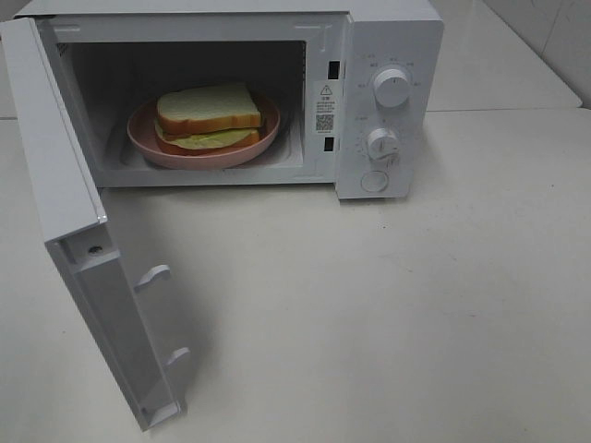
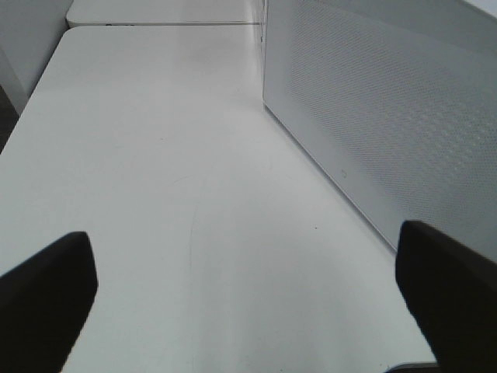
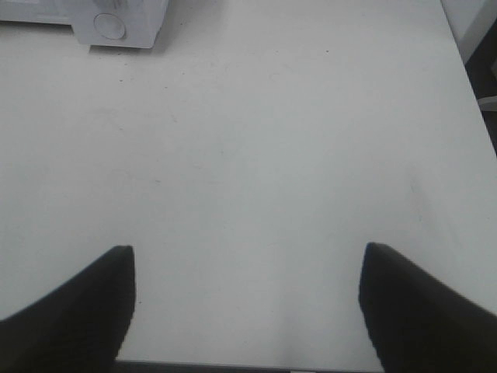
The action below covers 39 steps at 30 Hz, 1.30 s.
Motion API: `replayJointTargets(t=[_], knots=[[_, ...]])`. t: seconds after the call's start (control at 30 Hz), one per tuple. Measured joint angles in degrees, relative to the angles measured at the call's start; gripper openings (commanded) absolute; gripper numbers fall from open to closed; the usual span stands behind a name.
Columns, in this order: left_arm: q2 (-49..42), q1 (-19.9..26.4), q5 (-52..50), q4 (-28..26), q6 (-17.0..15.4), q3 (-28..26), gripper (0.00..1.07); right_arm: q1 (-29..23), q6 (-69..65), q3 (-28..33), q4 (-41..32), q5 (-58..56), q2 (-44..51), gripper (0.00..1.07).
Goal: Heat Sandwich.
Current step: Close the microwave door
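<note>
Inside the white microwave [image 1: 399, 37] the sandwich [image 1: 208, 111] already sits on its pink plate [image 1: 138, 138] — door [image 1: 65, 185] wide open, heating yet to start, I reckon — while left gripper [image 2: 248, 303] and right gripper [image 3: 245, 311] hang spread wide, empty.

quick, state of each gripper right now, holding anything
left gripper: open, jaws wide apart, holding nothing
right gripper: open, jaws wide apart, holding nothing

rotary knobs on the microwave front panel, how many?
2. The upper knob sits near the top right of the microwave. The lower knob is directly beneath it. The round button under both is flat, not a knob. None seem hidden.
</note>
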<state>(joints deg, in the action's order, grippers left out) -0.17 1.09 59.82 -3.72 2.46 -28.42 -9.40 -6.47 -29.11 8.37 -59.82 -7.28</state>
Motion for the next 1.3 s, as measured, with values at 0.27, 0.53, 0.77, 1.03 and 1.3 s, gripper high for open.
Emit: replayJointTargets(t=[0.27,0.53,0.77,1.03,1.3], knots=[[0.0,0.0,0.0,0.0,0.0,0.0,1.00,6.5,0.2,0.1,-1.4,0.0,5.3,0.76],[0.0,0.0,0.0,0.0,0.0,0.0,1.00,7.0,2.5,0.1,-4.0,-0.1,7.5,0.76],[0.0,0.0,0.0,0.0,0.0,0.0,1.00,7.0,3.1,0.1,-4.0,-0.1,7.5,0.75],[0.0,0.0,0.0,0.0,0.0,0.0,1.00,7.0,3.2,0.1,-4.0,-0.1,7.5,0.75],[0.0,0.0,0.0,0.0,0.0,0.0,1.00,7.0,3.3,0.1,-4.0,-0.1,7.5,0.75]])
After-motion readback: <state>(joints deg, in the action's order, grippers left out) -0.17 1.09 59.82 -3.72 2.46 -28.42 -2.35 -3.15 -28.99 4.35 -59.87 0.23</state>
